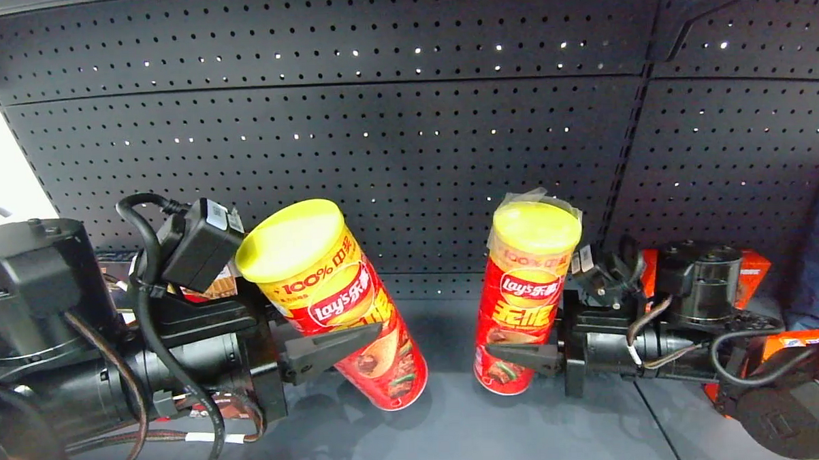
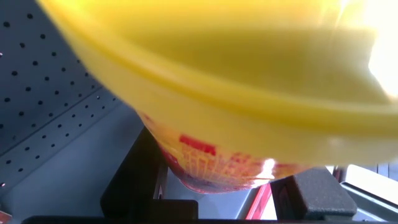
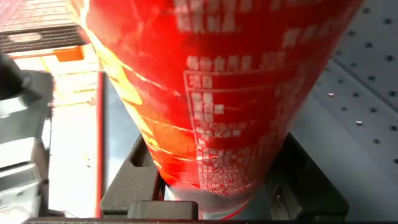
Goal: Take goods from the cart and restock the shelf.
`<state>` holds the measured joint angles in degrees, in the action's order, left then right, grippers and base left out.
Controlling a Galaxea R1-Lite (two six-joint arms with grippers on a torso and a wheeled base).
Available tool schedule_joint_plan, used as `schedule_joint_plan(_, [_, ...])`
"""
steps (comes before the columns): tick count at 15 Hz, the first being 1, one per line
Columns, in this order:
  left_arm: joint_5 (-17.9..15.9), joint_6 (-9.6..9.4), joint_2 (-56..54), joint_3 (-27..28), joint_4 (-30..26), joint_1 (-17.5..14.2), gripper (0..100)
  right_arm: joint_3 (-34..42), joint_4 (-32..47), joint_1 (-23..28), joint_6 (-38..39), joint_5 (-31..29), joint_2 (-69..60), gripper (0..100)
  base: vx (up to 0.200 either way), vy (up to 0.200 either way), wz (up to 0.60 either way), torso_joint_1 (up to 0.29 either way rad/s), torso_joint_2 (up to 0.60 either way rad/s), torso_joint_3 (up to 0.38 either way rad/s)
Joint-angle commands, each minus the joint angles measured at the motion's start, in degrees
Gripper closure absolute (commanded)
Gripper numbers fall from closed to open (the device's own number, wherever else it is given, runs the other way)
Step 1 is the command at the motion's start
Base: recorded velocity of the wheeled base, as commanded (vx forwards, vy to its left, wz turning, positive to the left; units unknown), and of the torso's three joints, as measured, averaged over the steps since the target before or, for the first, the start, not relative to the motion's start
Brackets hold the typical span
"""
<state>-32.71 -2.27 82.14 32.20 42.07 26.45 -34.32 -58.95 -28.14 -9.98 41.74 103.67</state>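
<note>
Head view, over grey shelf deck [image 1: 457, 426], pegboard back panel [image 1: 379, 142] behind.

Left gripper [image 1: 358, 330]: clamps left chip canister [image 1: 337, 294] at mid-body. Jaws closed down to the tube's width, one finger across the front, the other hidden behind. Leans lid toward 11 o'clock, base toward 5 o'clock; base low over the deck, cannot tell whether touching. Probably mid-placement, with the tilt to be righted before release.

Right gripper [image 1: 516, 352]: pinches right chip canister [image 1: 528, 301] low on the body, jaws likewise shut onto it. Stands near upright, base at or just above the deck, loose clear wrap around the yellow lid. Sits at 3 o'clock of the left canister, apart from it, likely to start a row.

Orange boxes [image 1: 751, 266] at 3 o'clock beyond the right gripper, on the shelf.
</note>
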Motion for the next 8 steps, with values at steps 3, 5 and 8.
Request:
schedule_joint_plan(3, [0.0,0.07,0.1,0.1,0.0,-0.1,100,4.3,-0.8,-2.8,0.1,-0.1,-2.2,100,0.000,0.000,0.00,0.000,0.00,0.000])
schedule_joint_plan(5, [0.1,0.07,0.1,0.1,0.0,-0.1,100,5.3,-0.9,-3.9,0.1,-0.1,-2.2,100,0.000,0.000,0.00,0.000,0.00,0.000])
schedule_joint_plan(8, [0.1,-0.02,1.0,0.2,0.0,-0.2,100,7.7,-3.6,-5.0,0.2,-0.2,-1.5,100,0.000,0.000,0.00,0.000,0.00,0.000])
